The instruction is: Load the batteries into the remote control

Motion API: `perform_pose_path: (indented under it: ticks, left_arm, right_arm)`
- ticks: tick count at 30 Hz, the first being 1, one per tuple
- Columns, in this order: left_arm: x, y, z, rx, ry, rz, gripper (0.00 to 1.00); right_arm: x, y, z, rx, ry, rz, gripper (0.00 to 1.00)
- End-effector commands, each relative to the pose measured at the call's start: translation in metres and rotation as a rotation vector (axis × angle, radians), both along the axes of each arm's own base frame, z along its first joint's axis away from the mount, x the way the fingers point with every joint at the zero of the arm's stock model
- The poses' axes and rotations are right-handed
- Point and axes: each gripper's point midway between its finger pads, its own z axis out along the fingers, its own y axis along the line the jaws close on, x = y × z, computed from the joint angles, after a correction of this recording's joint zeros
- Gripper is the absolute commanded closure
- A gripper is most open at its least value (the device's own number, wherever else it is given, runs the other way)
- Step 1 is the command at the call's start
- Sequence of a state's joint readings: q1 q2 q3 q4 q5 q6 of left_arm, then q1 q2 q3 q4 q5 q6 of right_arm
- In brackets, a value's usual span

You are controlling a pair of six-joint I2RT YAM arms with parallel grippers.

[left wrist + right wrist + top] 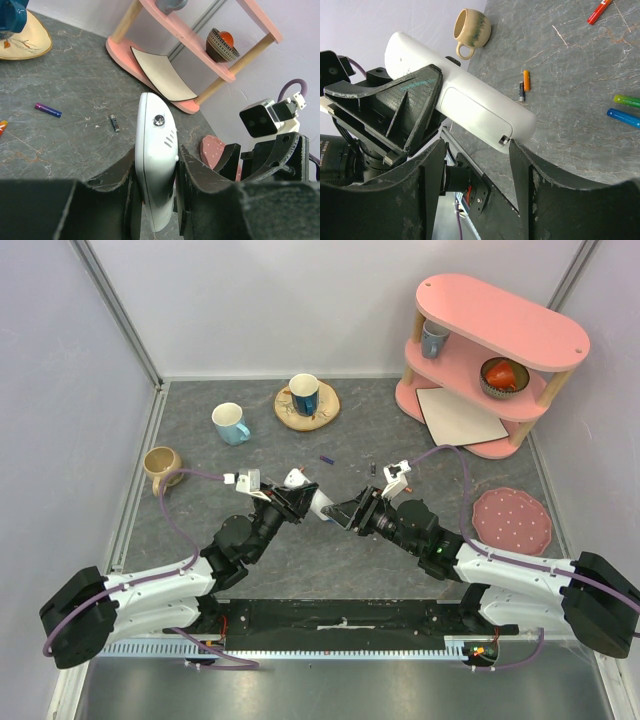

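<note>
Left pincer point(156, 162) clenched the remote point(156, 132) off the bench point(200, 400), cover point(470, 112) facing the right pincer point(476, 150), jaws apart, probably to open it.

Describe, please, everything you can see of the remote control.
The remote control is slim white plastic, rounded at the ends. Its back shows a closed battery cover with a latch notch, a small screw and short slots. The left gripper clamps it mid-body, tilted, above the table. The right gripper's open jaws flank its cover end.
</note>
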State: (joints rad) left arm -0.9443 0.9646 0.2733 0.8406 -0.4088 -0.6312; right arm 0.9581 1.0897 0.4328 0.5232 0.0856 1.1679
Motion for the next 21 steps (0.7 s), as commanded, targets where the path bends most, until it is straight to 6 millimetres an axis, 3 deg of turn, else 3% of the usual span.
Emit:
perform_pose_path:
  ticks: [1, 13, 21]
  left_arm:
    - [-0.0010, -0.0009, 0.0183, -0.070, -0.033, -0.002, 0.98]
    - [-0.0034, -0.0034, 0.0199, -0.090, -0.032, -0.022, 0.98]
    - [-0.0105, -0.0076, 0.0219, -0.131, -0.033, -0.071, 0.98]
  right_arm:
    - [0.0061, 0.0051, 0.0299, 0.071, -0.049, -0.009, 0.38]
    - [0.0066, 0.0057, 0.0285, 0.079, -0.044, -0.010, 0.39]
    - [0.0075, 0.0086, 0.0265, 0.096, -0.034, -0.010, 0.44]
